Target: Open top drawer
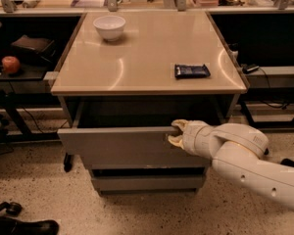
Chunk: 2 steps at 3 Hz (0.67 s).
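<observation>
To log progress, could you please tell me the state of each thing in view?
top drawer: partly pulled out
tool: clamped on the top drawer's upper edge, right of centre
bottom drawer: shut
bowl: upright
dark packet: lying flat
</observation>
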Available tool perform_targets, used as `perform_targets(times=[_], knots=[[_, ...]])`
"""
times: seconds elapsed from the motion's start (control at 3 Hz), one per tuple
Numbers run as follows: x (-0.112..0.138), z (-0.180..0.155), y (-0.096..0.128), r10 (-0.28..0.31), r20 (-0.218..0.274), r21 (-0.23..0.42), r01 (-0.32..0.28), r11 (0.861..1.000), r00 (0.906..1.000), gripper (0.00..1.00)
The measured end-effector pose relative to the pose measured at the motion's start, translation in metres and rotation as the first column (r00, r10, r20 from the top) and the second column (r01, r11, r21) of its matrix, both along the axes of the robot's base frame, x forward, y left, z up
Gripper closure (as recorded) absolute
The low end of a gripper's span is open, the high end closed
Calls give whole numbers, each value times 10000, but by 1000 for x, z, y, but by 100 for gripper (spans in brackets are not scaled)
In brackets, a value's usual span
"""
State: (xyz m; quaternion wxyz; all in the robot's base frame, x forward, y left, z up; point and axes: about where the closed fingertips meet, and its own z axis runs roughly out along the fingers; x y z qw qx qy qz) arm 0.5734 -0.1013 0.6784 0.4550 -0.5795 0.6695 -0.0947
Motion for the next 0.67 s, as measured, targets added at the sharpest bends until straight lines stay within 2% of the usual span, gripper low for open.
perform_targets(times=[0.33, 0.67], knots=[[-1, 0, 0, 0, -1, 0, 0, 10000, 10000, 100], [-16, -2, -6, -66, -84, 3, 66, 10000, 9999, 100]])
